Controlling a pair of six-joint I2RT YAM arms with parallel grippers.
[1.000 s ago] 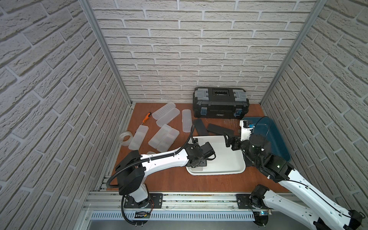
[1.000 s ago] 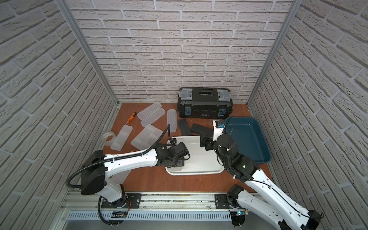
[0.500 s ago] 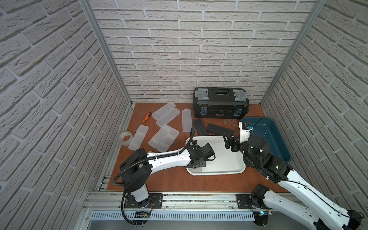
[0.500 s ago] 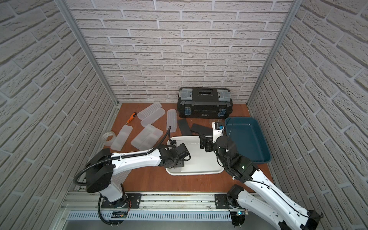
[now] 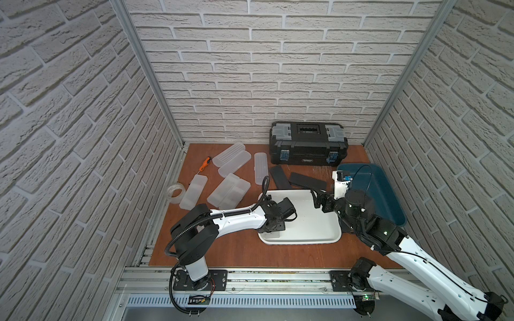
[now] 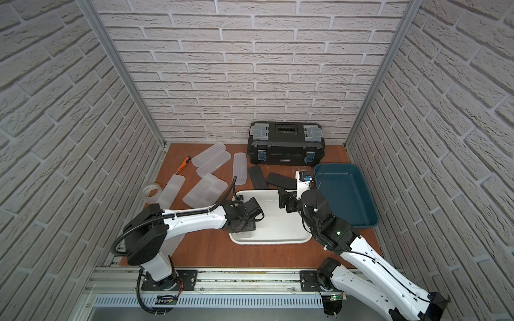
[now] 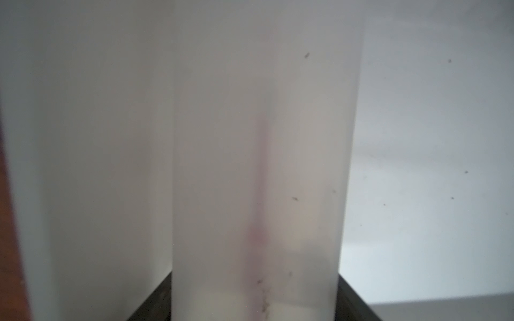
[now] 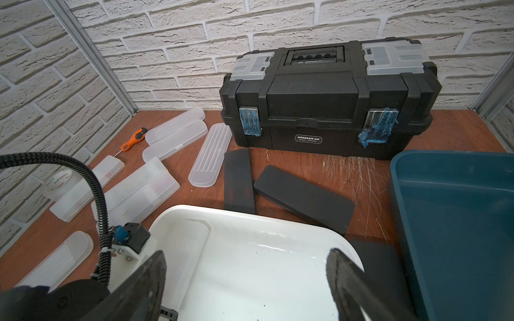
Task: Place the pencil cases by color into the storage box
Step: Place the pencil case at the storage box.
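- Nearest, at the near-left corner of the white tray: left gripper, pointed down and clamped tight on 1 frosted pencil case.
- In the left wrist view, that case long and translucent between 2 dark fingers, with the pale tray behind it; contact with the tray floor impossible to tell.
- In both top views, only a short frosted end of it showing under the gripper, just inside the tray's near rim.
- Under the left arm, left of the tray: 1 ribbed frosted case flat on the table.
- Slightly farther, over the far-right part of the tray: right gripper, jaws spread wide and holding nothing; in the right wrist view, both fingers well apart above the tray floor.
- Right of the tray, just beside it: blue bin.
- Just beyond the tray's far rim: 2 black pencil cases, flat on the table, close together and angled apart.
- Left of those: 1 ribbed frosted case, then a cluster of frosted pencil cases.
- Farther left: 1 frosted case beside the tape roll.
- Farther back on the left: 2 more frosted cases side by side, and the orange-handled screwdriver near them.
- Farthest, against the far wall: black toolbox, lid down.
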